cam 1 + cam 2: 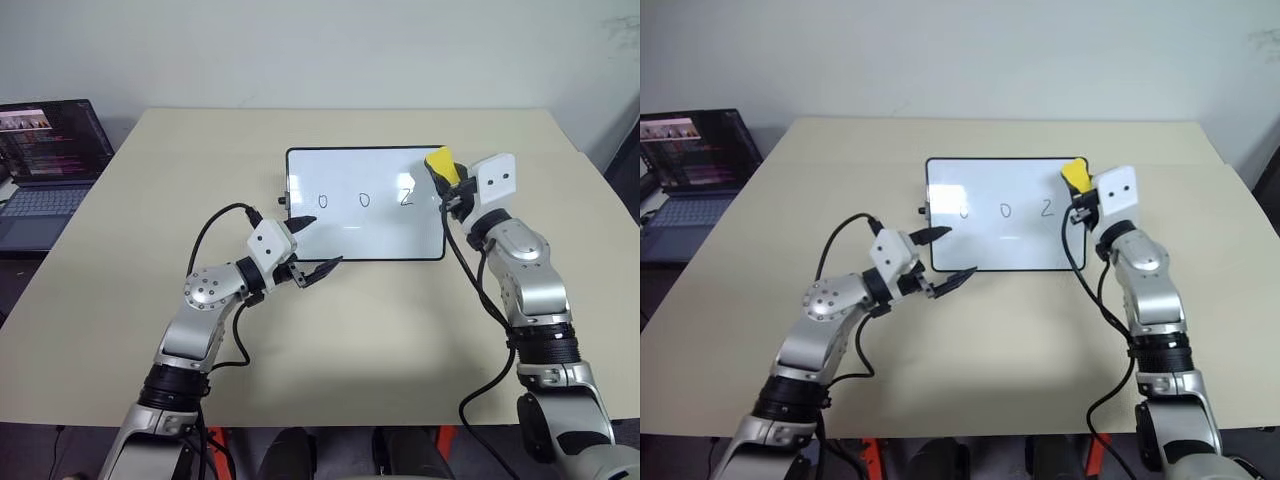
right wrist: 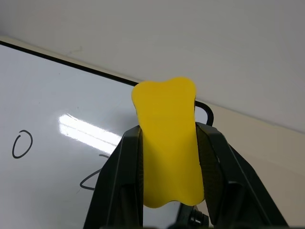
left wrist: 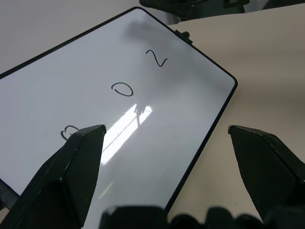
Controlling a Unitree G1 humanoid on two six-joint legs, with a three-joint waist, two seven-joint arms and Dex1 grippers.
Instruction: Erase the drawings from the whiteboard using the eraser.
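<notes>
The right end effector [image 2: 169, 157] is pinching the small yellow eraser block [image 2: 167, 143], seemingly light and slightly yielding, by its long sides above the far right corner of the black-framed whiteboard [image 1: 350, 230], while the left end effector [image 1: 312, 249] is hovering open over its near left corner.

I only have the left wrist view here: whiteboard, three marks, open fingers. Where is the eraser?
Observer: The yellow eraser is clamped in the right end effector, over the whiteboard's far right corner.
Operator: Is it touching the drawings?
Observer: No, all three marks read intact; the eraser sits beyond the rightmost one.
Operator: What else is on the table?
Observer: An open laptop sits off its far left edge.
</notes>
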